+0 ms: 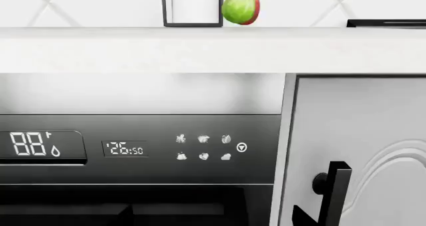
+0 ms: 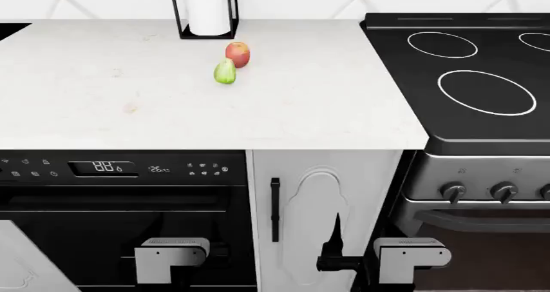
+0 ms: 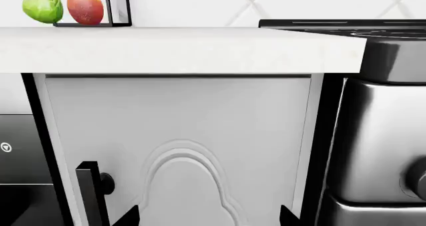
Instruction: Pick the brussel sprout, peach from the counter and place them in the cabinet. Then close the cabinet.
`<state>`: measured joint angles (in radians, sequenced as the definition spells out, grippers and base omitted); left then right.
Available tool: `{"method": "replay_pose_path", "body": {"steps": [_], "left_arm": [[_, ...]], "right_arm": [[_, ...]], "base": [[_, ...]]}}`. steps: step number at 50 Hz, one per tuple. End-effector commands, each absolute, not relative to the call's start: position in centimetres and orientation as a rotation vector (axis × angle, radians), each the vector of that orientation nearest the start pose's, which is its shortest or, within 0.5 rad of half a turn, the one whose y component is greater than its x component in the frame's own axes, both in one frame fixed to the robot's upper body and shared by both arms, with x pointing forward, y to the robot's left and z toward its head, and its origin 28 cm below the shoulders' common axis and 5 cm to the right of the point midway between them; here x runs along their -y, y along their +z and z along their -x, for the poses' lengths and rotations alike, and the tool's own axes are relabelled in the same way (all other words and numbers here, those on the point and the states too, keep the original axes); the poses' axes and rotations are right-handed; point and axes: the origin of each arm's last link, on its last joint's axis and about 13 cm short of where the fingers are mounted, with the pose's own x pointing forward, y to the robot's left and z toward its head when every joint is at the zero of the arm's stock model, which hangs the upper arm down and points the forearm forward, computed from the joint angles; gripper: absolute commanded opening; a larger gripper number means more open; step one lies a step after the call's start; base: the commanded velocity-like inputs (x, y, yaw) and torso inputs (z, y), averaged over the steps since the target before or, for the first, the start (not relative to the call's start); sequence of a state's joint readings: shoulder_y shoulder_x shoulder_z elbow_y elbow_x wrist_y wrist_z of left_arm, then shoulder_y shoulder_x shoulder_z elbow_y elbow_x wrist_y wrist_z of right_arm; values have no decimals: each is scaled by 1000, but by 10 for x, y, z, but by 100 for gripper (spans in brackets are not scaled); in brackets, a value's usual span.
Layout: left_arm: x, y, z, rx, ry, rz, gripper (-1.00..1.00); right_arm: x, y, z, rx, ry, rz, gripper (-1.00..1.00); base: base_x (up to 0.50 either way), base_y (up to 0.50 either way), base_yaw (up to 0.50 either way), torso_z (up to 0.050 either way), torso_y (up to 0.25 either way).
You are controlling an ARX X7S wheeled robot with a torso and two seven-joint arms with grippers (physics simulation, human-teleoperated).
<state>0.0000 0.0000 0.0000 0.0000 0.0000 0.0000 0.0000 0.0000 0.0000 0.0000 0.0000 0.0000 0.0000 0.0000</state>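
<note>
Both arms hang low in front of the lower units, well below the counter [image 2: 284, 111], so nothing is held. The right gripper [image 3: 209, 217] faces the closed cabinet door [image 2: 322, 208] with its two tips spread apart, probably because the door must be opened first. Of the left gripper [image 2: 172, 256] I cannot tell whether it is spread or pressed together. The brussel sprout [image 2: 224, 71] and the peach [image 2: 238, 53] lie close together on the counter near the paper towel holder [image 2: 205, 11], untouched.
</note>
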Motion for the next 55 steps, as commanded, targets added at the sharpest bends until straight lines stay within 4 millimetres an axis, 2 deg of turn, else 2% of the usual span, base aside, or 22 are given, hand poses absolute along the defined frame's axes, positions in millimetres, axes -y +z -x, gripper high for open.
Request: {"method": "replay_pose_path", "body": {"steps": [1, 8, 10, 13, 22, 27, 29, 30, 42, 55], "left_arm": [[-205, 14, -211, 1, -10, 5, 100], [-204, 24, -218, 64, -34, -21, 100], [-199, 39, -204, 72, -34, -33, 100], [-196, 59, -193, 99, -33, -55, 100], [-191, 100, -190, 132, -39, -69, 100], [-190, 125, -197, 160, -49, -73, 100], [-190, 129, -198, 164, -51, -74, 100], [-189, 138, -202, 175, -53, -80, 100], [-196, 190, -227, 204, -77, -67, 100], [-212, 243, -234, 181, -234, -70, 100]], "right_arm": [[96, 14, -211, 1, 0, 5, 100], [98, 21, -215, 19, -6, 6, 100], [99, 21, -217, 23, -12, 7, 100], [101, 24, -221, 31, -15, 13, 100], [101, 54, -227, 67, -10, 29, 100], [101, 71, -229, 81, -3, 30, 100], [102, 77, -231, 86, 1, 32, 100], [102, 80, -231, 88, 3, 33, 100], [107, 118, -244, 128, 61, 20, 100], [114, 167, -256, 198, 168, 3, 100]], "base": [[0, 0, 0, 0, 0], [0, 0, 0, 0, 0], [0, 0, 0, 0, 0], [0, 0, 0, 12, 0], [0, 0, 0, 50, 0], [0, 0, 0, 50, 0], [0, 0, 0, 50, 0], [0, 0, 0, 50, 0], [0, 0, 0, 50, 0], [0, 0, 0, 50, 0]]}}
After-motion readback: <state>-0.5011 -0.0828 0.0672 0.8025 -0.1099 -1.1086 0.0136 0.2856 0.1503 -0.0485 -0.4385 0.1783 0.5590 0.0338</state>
